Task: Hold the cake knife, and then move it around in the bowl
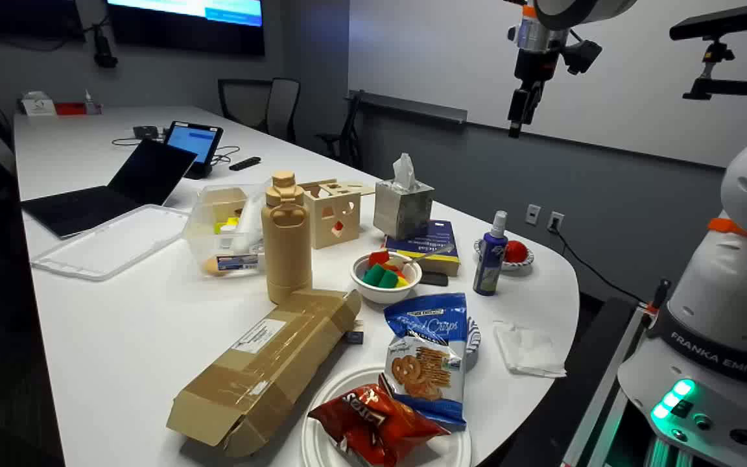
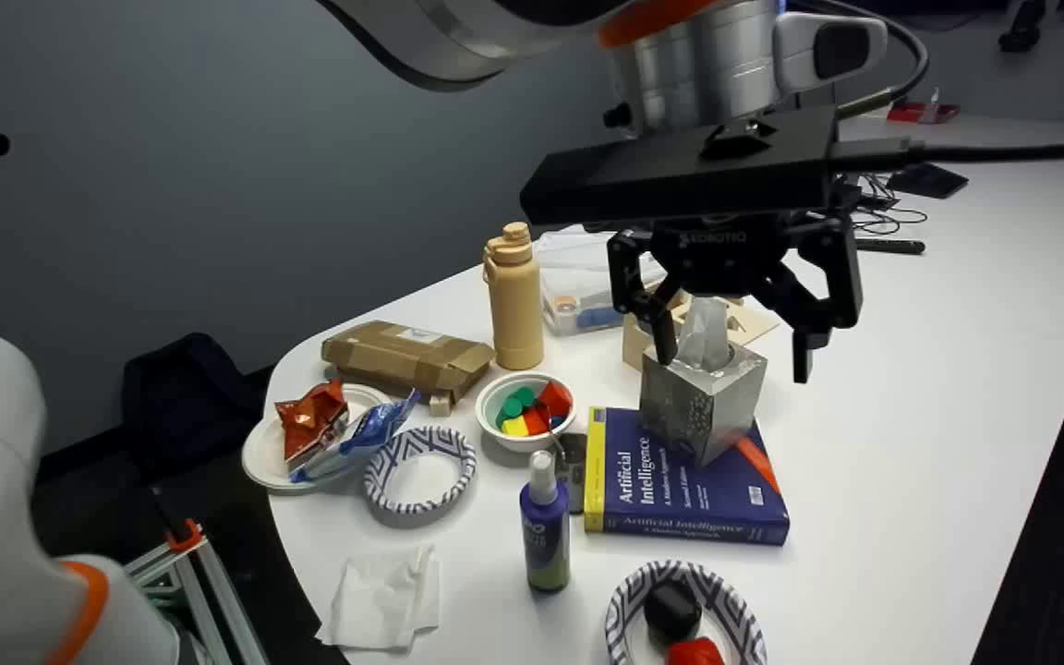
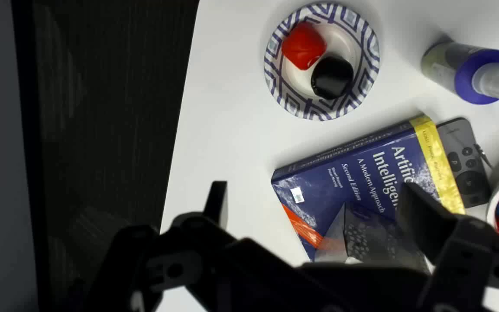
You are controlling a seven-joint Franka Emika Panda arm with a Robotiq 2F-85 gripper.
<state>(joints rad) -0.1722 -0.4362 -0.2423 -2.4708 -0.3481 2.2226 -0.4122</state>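
Note:
The bowl (image 1: 383, 297) is round and white and holds red, green and yellow blocks. It shows in both exterior views (image 2: 523, 444) and at the right edge of the wrist view (image 3: 492, 203). A thin metal utensil (image 1: 436, 251), perhaps the cake knife, leans out over its rim toward the book; its lower end is hidden among the blocks. It also shows in the wrist view (image 3: 497, 174). My gripper (image 2: 733, 365) is open and empty, high above the table and apart from the bowl. In the wrist view its fingers (image 3: 314, 190) stand wide apart above the tissue box.
A tissue box (image 2: 703, 406) stands on a blue book (image 2: 680, 517) beside the bowl. A spray bottle (image 2: 546, 540), a tall tan bottle (image 1: 287, 253), a cardboard box (image 1: 263, 370) and snack bags (image 1: 428, 363) surround the bowl. A patterned paper bowl (image 3: 273, 78) holds red and black items.

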